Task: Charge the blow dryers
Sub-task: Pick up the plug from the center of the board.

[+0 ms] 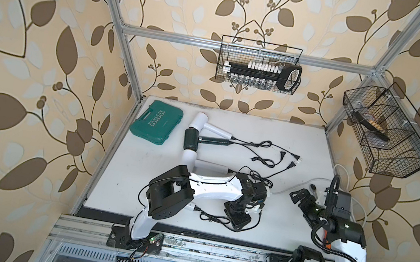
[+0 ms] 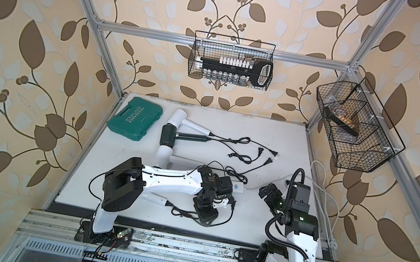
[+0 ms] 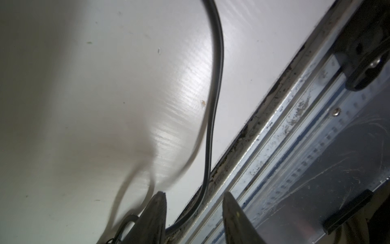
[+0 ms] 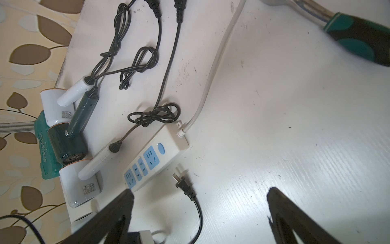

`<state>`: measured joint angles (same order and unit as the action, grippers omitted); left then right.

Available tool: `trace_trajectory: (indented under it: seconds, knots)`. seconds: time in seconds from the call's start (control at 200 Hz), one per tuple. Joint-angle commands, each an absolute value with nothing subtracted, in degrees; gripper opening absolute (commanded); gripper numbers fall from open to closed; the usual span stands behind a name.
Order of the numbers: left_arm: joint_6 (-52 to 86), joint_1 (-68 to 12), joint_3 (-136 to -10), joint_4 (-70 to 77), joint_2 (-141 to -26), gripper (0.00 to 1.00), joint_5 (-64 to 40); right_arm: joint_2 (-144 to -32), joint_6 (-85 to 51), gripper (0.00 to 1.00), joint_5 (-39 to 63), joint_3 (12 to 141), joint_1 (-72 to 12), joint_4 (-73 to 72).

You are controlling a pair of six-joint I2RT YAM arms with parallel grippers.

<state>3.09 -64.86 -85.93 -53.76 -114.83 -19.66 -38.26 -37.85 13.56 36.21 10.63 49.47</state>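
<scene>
Left wrist: black cord [image 3: 219, 52] near table edge [image 3: 259, 115].

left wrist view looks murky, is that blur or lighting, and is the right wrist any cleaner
Left wrist: the cord is fairly sharp, the fingers are out of focus, glare streaks the table while one side sits in shade. Right wrist: sharp on the power strip, some table glare, tool handle blurred.

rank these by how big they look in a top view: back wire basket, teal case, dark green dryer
1. back wire basket (hung higher, so nearness may inflate it)
2. teal case
3. dark green dryer
</scene>
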Motion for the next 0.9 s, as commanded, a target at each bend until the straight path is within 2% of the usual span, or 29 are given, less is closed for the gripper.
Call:
trace_trajectory:
  seconds: [0.0, 0.35, 0.895]
  knots:
    - [0.7, -65.0, -87.2, -55.0, -115.7, 0.44, -21.9, -38.0, -37.0, 0.99, 13.9, 35.4, 10.8, 49.2]
    - [1.0, -65.3, -86.3, -54.1, -117.5, 0.39, -23.5, -38.0, -37.1, 0.99, 13.8, 35.4, 10.8, 49.1]
    - [0.1, -65.3, -88.0, -57.4, -115.9, 0.03, -23.5, -38.1, -37.0, 0.99, 13.8, 35.4, 10.8, 49.1]
